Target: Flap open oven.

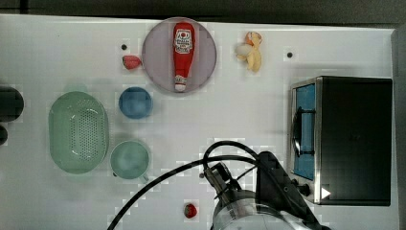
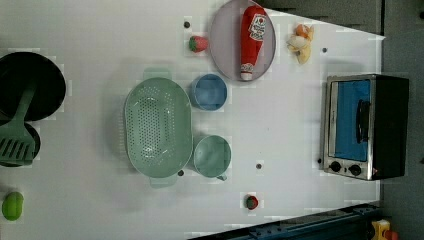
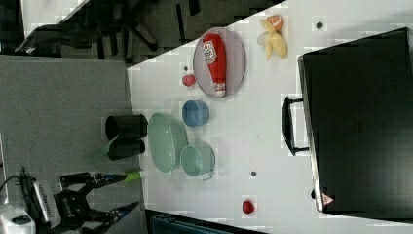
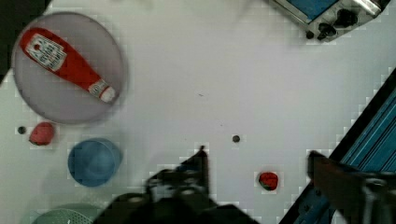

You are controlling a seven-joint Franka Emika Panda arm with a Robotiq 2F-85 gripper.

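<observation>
Oven door shut, arm well back, jaws open and empty.

White surface (image 1: 249, 120) carries everything. Biggest item: boxy toaster oven (image 1: 356, 139), black top, silver front frame, blue glass door, at the top view's right edge, door facing the surface's middle. Looks heavy and rigid, prob. won't slide; glass is fragile, so pull gently. Take hold at the dark bar handle (image 2: 363, 121) across the door; door should hinge downward w/ light resistance. Gripper (image 4: 257, 163) hangs above the surface's near edge, jaws spread wide, nothing between them. Then green perforated colander (image 2: 158, 127), grey round plate (image 1: 206, 57) w/ red ketchup bottle (image 1: 183, 55), teal cup (image 1: 130, 159), blue bowl (image 1: 135, 102), banana (image 1: 253, 51), small red strawberries (image 1: 190, 210). Nothing lies btw. gripper and handle; path looks free.
</observation>
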